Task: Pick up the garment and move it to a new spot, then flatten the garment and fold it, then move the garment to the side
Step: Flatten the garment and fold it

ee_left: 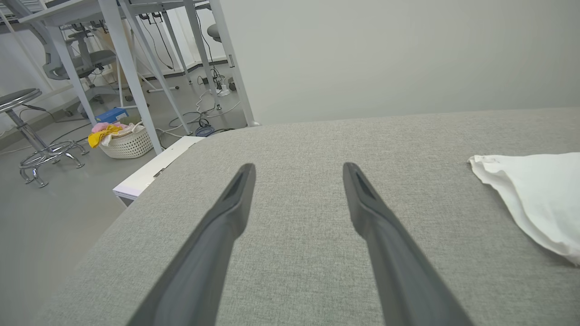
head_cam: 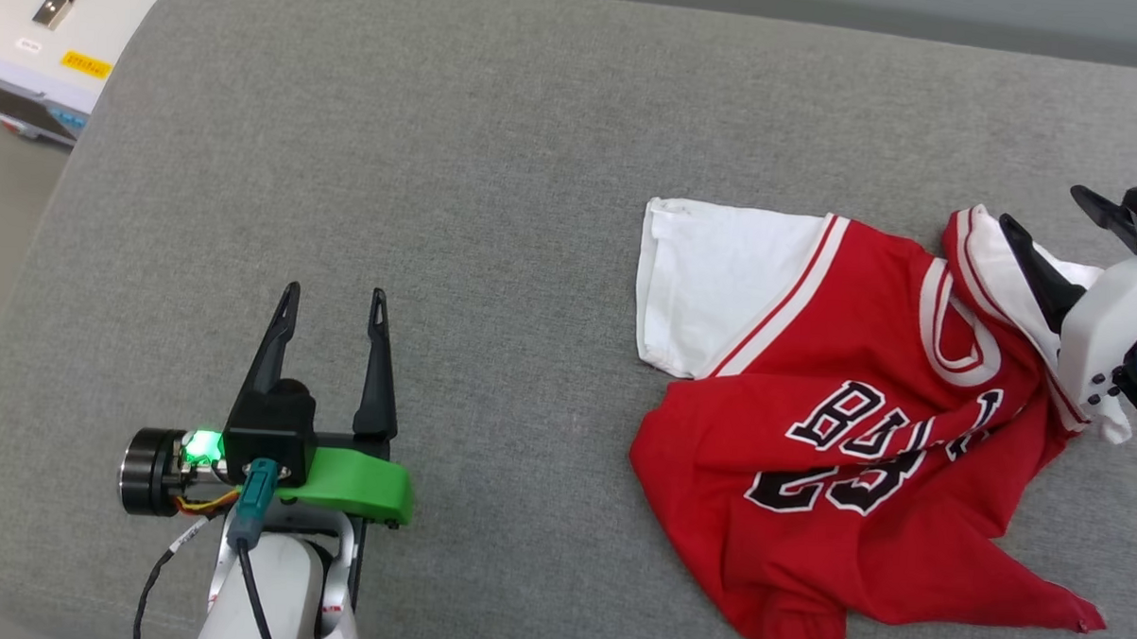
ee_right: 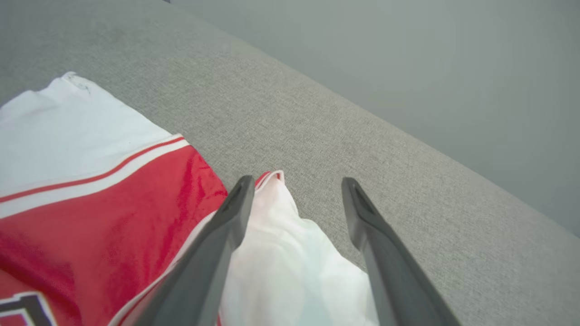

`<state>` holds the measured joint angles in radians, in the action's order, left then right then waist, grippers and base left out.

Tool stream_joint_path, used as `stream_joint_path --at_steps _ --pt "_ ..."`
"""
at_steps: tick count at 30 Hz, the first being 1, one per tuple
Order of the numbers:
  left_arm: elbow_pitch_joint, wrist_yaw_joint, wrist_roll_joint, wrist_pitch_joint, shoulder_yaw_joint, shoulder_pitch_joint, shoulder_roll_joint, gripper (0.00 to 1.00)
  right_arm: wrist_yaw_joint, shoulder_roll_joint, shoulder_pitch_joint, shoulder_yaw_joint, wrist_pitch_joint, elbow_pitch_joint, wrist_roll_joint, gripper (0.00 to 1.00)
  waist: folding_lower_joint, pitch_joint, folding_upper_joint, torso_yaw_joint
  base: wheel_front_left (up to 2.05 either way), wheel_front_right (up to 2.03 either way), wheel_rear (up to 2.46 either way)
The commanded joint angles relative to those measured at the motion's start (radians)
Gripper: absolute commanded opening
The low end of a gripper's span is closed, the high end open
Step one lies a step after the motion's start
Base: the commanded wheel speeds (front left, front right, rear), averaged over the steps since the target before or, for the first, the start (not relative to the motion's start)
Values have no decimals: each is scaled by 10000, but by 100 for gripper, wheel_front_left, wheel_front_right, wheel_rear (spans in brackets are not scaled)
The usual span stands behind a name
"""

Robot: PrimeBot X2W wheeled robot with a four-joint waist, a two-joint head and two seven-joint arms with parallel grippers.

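Garment position: the garment [head_cam: 839, 433] lies on the right part of the grey upholstered surface [head_cam: 441, 164], printed side up, rumpled, with its lower hem twisted into a point.
Left sleeve area: 1 white sleeve [head_cam: 712, 277] is spread almost flat, pointing toward the left gripper.
Right sleeve area: the other sleeve [ee_right: 281, 253] is bunched in soft folds.
Right gripper [ee_right: 297, 181]: fingers are spread, the bunched sleeve lies between them, and nothing is clamped.
Left gripper [head_cam: 335, 292]: fingers are spread over bare upholstery, well apart from the garment; nothing is held.
Material: thin knit, matte red body, striped trim, ribbed collar [head_cam: 956, 324], black lettering [head_cam: 867, 425] outlined in white.
Surface: coarse woven cloth with a rounded edge; some drag on the fabric is expected.
Handling (judged): light, limp, not fragile; it is likely to sag and crease when lifted from 1 point.
Hold points (judged): the 2 shoulder seams or sleeve edges are preferred, pinched through both layers.
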<state>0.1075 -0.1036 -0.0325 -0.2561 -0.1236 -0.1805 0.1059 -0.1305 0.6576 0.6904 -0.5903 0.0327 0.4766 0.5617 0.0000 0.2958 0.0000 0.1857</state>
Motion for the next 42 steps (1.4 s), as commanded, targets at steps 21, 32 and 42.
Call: stream_joint_path --at_steps 21,32,42 --pt "1735 2257 -819 1378 -782 -3457 1792 100 -2 -3898 -5560 5354 -1968 -5297 -4253 100 0 -979 0 -1738 0 0 0" --pt "2083 2340 -6022 7342 -4741 -7041 3696 100 -2 -4214 -5708 5347 -1757 -6230 -4681 100 0 -152 0 -2403 0 0 0" --pt "2868 2342 -7948 9716 -7933 -9569 3959 100 -2 -4288 -4964 5037 -1846 -6321 -4770 100 0 919 0 -2899 0 0 0"
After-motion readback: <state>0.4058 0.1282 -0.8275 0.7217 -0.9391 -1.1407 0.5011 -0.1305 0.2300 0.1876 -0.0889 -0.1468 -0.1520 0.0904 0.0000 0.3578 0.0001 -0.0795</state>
